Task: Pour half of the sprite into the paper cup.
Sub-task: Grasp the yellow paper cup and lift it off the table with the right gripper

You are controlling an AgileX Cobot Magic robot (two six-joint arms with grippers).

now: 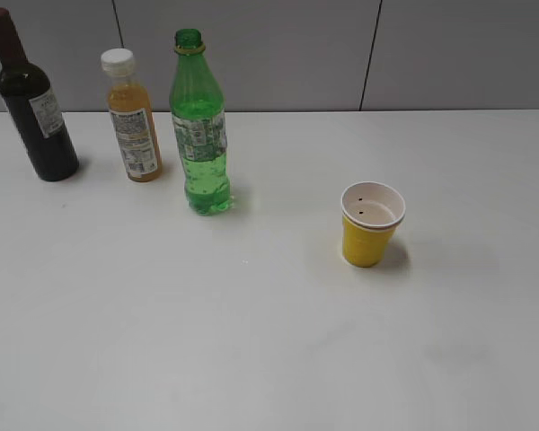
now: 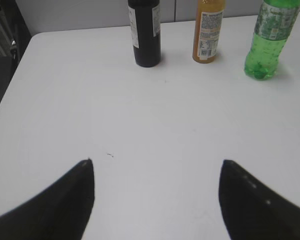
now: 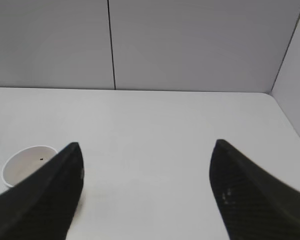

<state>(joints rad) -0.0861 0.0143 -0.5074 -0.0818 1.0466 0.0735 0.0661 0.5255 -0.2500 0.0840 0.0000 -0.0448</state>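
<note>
In the exterior view the sprite (image 1: 200,126) stands upright on the white table (image 1: 251,341), its long axis vertical and its capped neck pointing up. It is translucent green with a green-and-white label band and liquid up into its shoulder. It stands left of centre, just right of the orange juice bottle (image 1: 132,117), with the dark wine bottle (image 1: 34,103) further left. The paper cup (image 1: 371,224) stands upright well apart to the right, yellow outside, white inside, mouth up. No arm shows here.

In the left wrist view the left gripper (image 2: 157,200) hovers over bare table, fingers spread wide with nothing between them. The three bottles stand far ahead, the sprite (image 2: 267,42) rightmost.

In the right wrist view the right gripper (image 3: 146,195) is likewise spread apart and empty. The cup (image 3: 25,162) sits at the lower left, partly hidden behind the left finger.
</note>
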